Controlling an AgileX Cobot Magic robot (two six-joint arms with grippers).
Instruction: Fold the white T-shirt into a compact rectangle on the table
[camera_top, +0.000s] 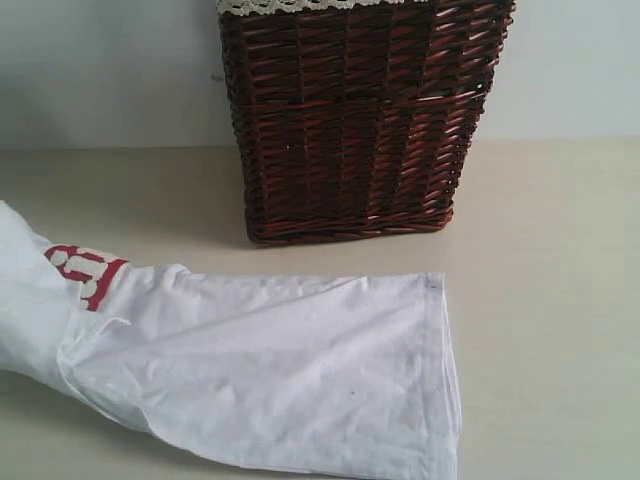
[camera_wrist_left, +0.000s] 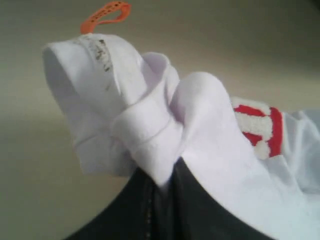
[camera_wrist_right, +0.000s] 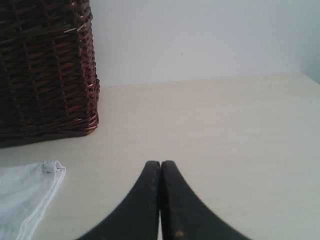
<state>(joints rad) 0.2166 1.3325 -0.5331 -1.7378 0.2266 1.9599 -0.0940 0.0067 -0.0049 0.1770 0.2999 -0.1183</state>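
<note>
The white T-shirt (camera_top: 300, 370) lies rumpled on the desk (camera_top: 560, 300), its collar end bunched in the left tool (camera_wrist_left: 161, 195), which is clamped on the cloth. That pinch looks shallow, though cloth hides the jaws, and it may slip. The right tool (camera_wrist_right: 161, 170) hangs closed and empty. The pale desk is matte. A wicker basket (camera_top: 360, 130) stands behind the shirt, by a pale wall (camera_wrist_right: 200, 40).

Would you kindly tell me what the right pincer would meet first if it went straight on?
The way looks free: ahead of the shut right pincer lies only bare table, then probably the wall, though depth is unclear. The basket and the T-shirt sit off to one side.
</note>
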